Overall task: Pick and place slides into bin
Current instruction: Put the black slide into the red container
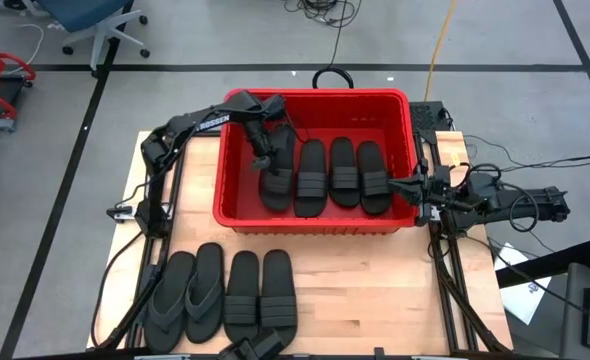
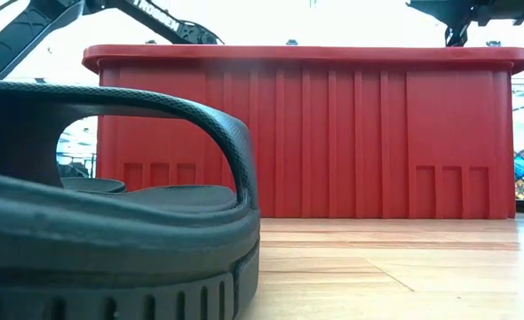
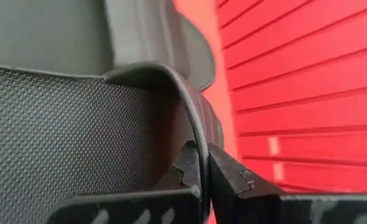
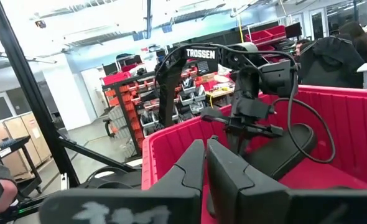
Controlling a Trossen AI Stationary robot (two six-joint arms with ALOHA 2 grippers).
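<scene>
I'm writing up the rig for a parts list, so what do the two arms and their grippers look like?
Both arms are matte black, built of jointed tubular links with black cables looped alongside. The left arm carries white TROSSEN lettering on its upper link. The left gripper and the right gripper each have two flat, dark, angular fingers with stepped inner edges.

Right gripper [image 4: 205, 155], fingers together, at 6 o'clock; left arm [image 4: 246, 81] holding slide [image 4: 289, 146] over red bin [image 4: 351, 124] at 2 o'clock
</scene>
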